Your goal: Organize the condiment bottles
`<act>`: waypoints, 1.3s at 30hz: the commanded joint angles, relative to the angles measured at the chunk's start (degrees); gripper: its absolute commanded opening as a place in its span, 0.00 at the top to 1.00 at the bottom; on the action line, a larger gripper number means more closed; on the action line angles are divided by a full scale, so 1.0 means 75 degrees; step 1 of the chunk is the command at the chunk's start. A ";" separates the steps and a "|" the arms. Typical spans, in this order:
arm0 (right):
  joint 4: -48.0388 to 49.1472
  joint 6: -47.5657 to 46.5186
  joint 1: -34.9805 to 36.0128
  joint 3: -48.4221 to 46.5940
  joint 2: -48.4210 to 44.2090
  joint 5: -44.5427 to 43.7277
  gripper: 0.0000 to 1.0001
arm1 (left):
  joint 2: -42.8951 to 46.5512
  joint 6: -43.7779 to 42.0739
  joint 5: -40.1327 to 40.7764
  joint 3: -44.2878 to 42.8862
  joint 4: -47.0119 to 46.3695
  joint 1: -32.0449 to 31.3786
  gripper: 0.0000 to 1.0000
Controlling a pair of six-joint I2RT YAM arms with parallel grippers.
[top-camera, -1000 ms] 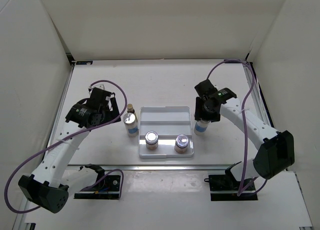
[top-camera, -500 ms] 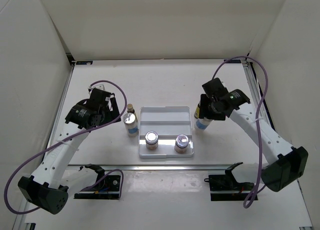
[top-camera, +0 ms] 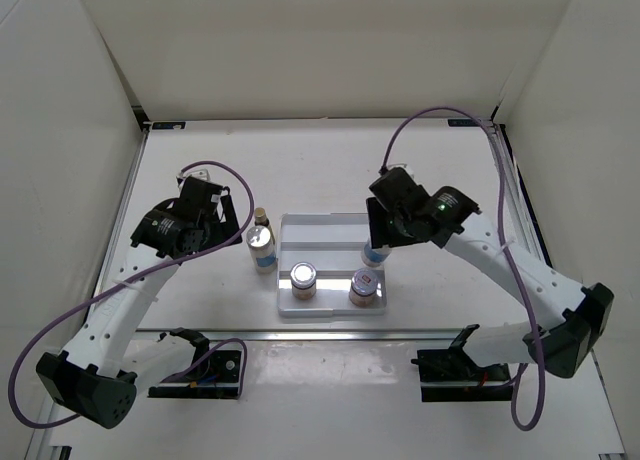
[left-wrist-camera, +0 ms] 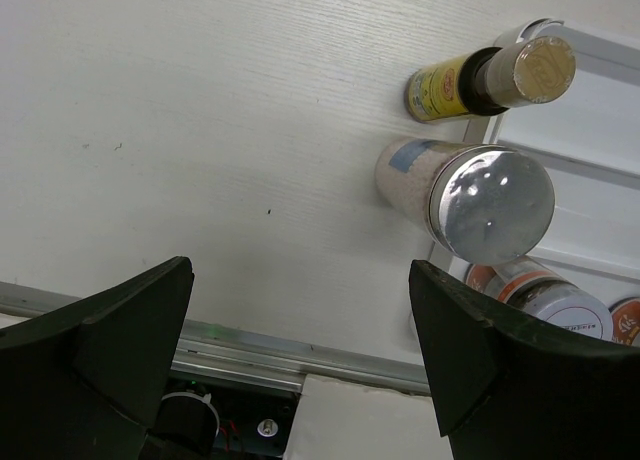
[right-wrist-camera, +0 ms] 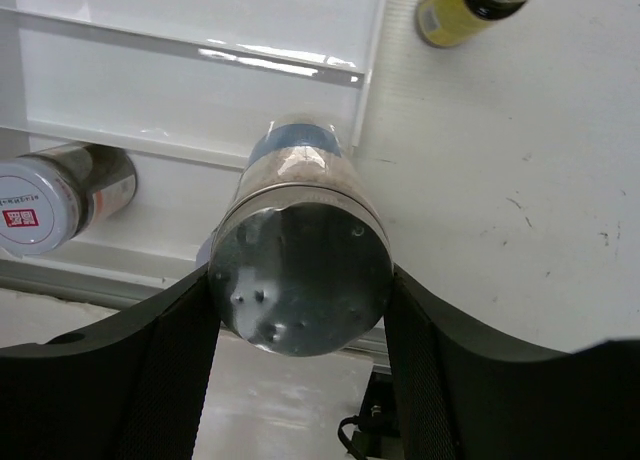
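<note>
My right gripper point(top-camera: 383, 236) is shut on a silver-lidded blue-labelled jar point(right-wrist-camera: 300, 276) and holds it over the right edge of the white stepped tray point(top-camera: 330, 231). Two squat jars with red-marked lids point(top-camera: 303, 278) point(top-camera: 365, 285) stand on the tray's front step. A second silver-lidded jar point(top-camera: 261, 246) and a slim amber bottle point(top-camera: 261, 218) stand just left of the tray. My left gripper point(top-camera: 226, 218) is open and empty, left of those two. The other amber bottle point(right-wrist-camera: 470, 5) stands on the table right of the tray, seen only in the right wrist view.
The tray's two back steps point(right-wrist-camera: 200, 70) are bare. White walls enclose the table on three sides. A metal rail point(left-wrist-camera: 300, 365) runs along the near table edge, with two black mounts below it.
My right gripper has carried the silver-lidded jar leftward, from the table right of the tray to over the tray's right edge. The left arm has not moved.
</note>
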State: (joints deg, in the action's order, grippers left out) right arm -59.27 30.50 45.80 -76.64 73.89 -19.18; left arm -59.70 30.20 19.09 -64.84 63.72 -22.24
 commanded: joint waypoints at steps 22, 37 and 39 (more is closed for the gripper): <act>0.1340 0.0410 0.0245 0.0141 0.1574 -0.0279 0.70 | 0.0016 -0.0053 -0.0131 0.0055 -0.0223 0.0047 0.00; 0.0379 0.0527 0.0245 -0.0270 0.0275 -0.0396 0.00 | -0.0956 0.0051 -0.1643 -0.0027 -0.0879 -0.0293 0.00; 0.0379 0.0527 0.0245 -0.0014 -0.0252 -0.0326 0.00 | -0.1074 0.0052 -0.1562 -0.0213 -0.0961 -0.0421 0.00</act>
State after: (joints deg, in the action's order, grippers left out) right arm -54.87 34.02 47.48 -76.64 77.71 -20.91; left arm -67.26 29.89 8.78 -64.84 58.72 -24.25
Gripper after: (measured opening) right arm 0.998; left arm 0.998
